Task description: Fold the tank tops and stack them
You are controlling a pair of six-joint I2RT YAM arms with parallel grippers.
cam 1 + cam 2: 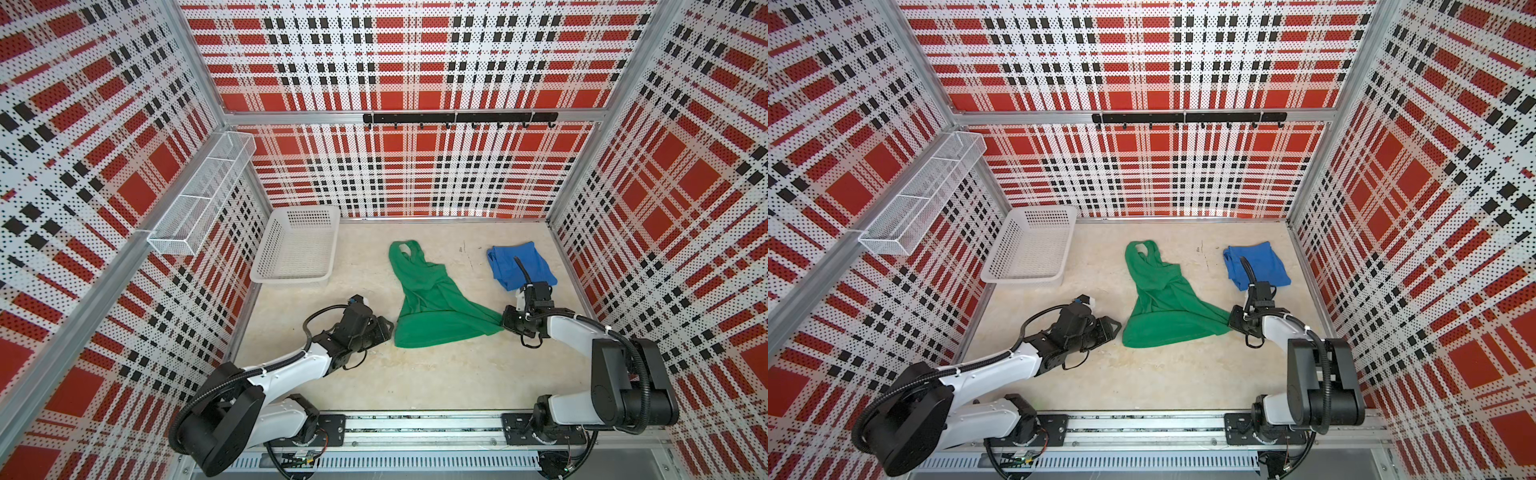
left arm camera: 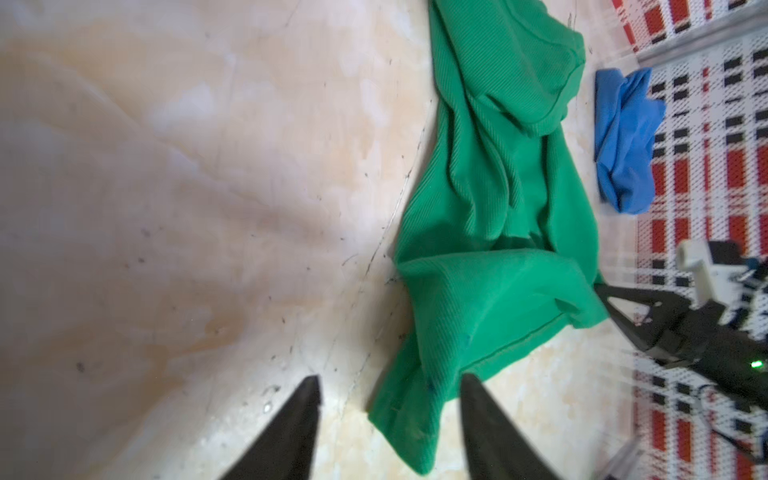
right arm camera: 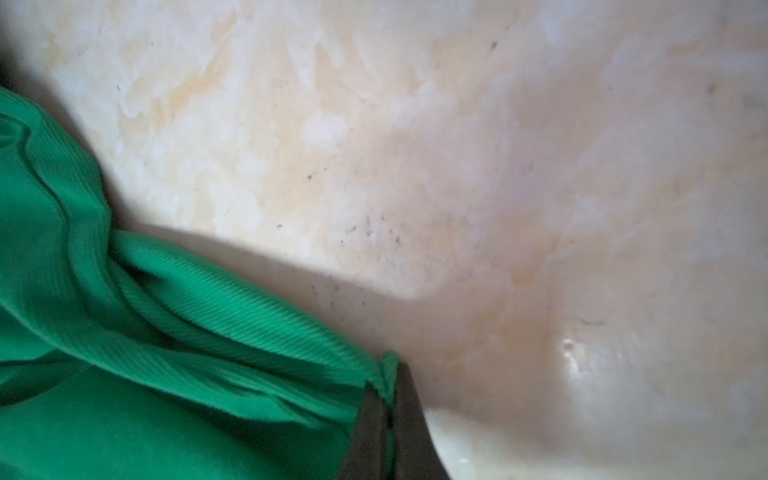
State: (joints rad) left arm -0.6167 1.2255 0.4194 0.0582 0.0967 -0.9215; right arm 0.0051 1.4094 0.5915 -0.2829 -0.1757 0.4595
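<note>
Hem corner of green tank top point(image 1: 432, 299) sits clamped in right gripper point(image 3: 388, 399) — left gripper point(image 2: 390, 384), fingers apart, hovers at opposite corner; best to pinch there, then spread flat.

basket point(image 1: 272, 249) lies back left, one tank top point(image 1: 432, 303) centre, other tank top point(image 1: 505, 262) back right.

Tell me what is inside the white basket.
Inside the white basket only its perforated floor shows in both top views; its near wall may cover a thin strip. The green tank top and blue tank top lie outside.
</note>
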